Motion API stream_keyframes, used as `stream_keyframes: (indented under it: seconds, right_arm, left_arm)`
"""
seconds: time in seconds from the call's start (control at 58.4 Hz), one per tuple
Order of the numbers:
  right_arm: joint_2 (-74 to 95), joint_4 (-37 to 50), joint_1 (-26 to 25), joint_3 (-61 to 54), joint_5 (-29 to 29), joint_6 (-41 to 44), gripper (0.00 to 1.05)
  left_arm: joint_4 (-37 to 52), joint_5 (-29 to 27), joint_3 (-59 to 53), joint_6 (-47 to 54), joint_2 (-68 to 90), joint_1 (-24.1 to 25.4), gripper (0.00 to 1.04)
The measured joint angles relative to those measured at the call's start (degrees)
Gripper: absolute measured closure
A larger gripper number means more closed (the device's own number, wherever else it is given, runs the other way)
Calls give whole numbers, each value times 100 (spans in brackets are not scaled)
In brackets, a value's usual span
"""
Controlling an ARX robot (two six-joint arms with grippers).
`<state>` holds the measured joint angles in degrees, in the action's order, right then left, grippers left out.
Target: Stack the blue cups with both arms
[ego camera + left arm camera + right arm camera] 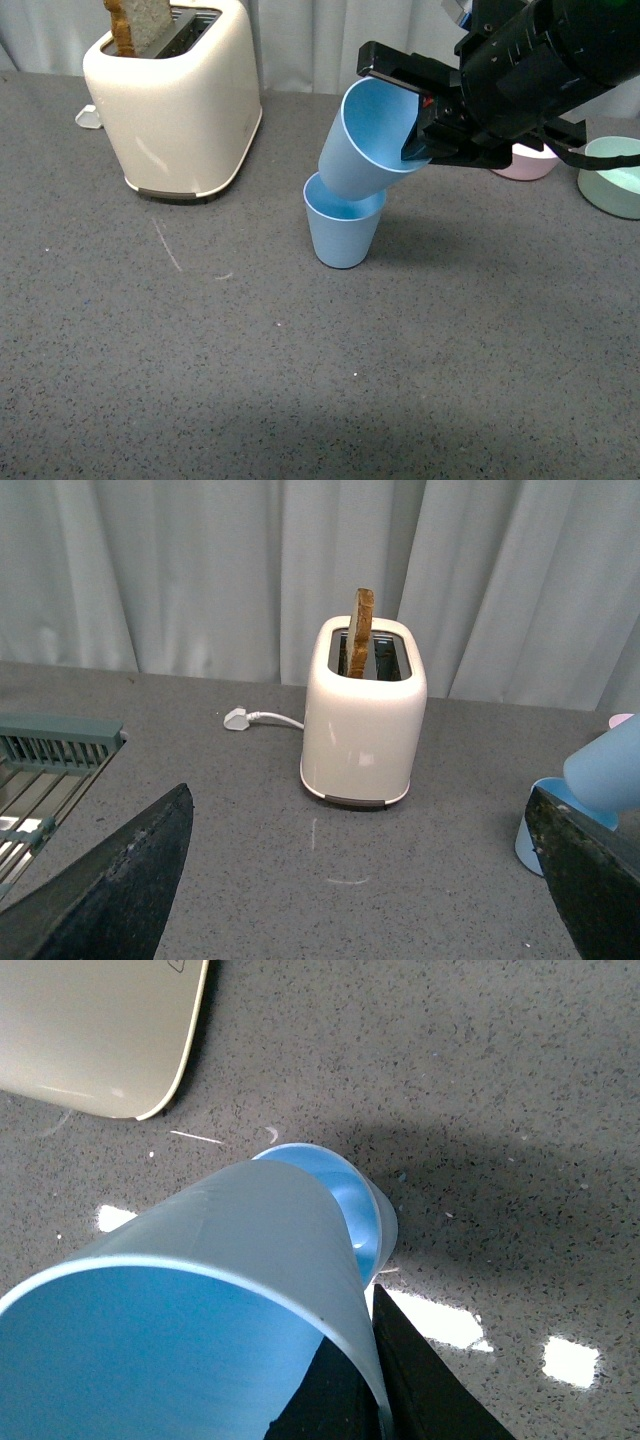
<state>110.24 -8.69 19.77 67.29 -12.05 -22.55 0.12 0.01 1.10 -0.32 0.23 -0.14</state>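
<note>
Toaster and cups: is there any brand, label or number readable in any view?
None can be read.
The toaster shows plain cream sides; a small dark mark on it in the right wrist view is cut off by the picture's edge and unreadable.
The tilted cup and the standing cup are plain blue.

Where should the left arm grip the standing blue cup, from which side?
Probably on the standing cup, low on its outer wall, from the robot's left: the tilted cup dips into its mouth and the right gripper hangs over its right side.
</note>
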Motion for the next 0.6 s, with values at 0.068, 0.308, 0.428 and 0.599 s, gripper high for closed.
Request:
stream_keyframes:
  seconds: [0.068, 0.308, 0.428, 0.599]
  right_arm:
    - [50, 63, 15, 7, -33, -37, 104]
    - [197, 278, 44, 22, -26, -122, 103]
    - [131, 817, 46, -177, -175, -341, 69]
    - [-208, 1283, 46, -647, 208, -17, 40]
  left_arm:
    - [0, 0, 0, 0, 0, 0, 7]
    - [0, -2, 0, 0, 0, 0, 7]
    - [0, 0, 0, 0, 0, 0, 7]
    - [0, 0, 0, 0, 0, 0, 7]
